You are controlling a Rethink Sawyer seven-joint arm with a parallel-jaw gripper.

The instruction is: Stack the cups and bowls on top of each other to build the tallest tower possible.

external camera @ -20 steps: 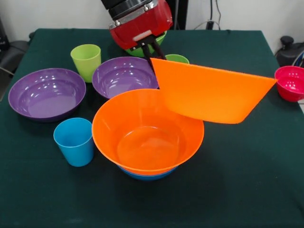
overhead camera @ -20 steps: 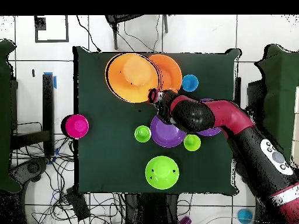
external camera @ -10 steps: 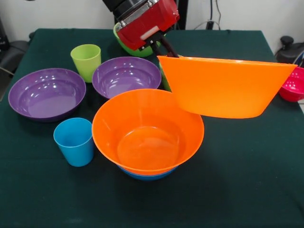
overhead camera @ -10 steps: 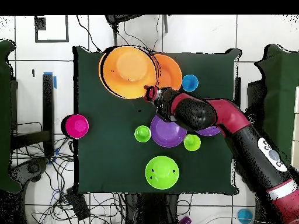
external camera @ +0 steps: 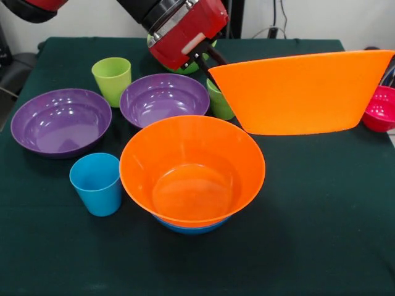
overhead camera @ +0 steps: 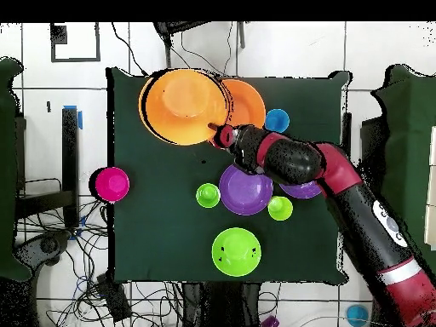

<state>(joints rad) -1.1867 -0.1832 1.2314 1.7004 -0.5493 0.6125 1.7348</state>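
My gripper [external camera: 210,66] is shut on the rim of a big orange bowl [external camera: 302,92] and holds it in the air, tilted, right of the tower; in the overhead view the gripper [overhead camera: 215,132] holds that bowl [overhead camera: 183,104] too. The tower [external camera: 191,172] is the other orange bowl nested in a blue bowl [external camera: 185,227]. Two purple bowls [external camera: 60,121] [external camera: 163,97], a sky blue cup [external camera: 97,183], a yellow-green cup [external camera: 112,79], a ridged green cup [external camera: 219,102], a green bowl [overhead camera: 236,251] and a small red bowl [external camera: 379,108] stand around it.
The dark green table [external camera: 321,234] ends close to the red bowl at the right. The red arm [overhead camera: 341,183] reaches across the purple bowls in the overhead view. Cables lie on the floor beyond the table.
The gripper has lifted the held orange bowl higher and carried it further right in the front view, away from the tower. The ridged green cup now shows beneath it.
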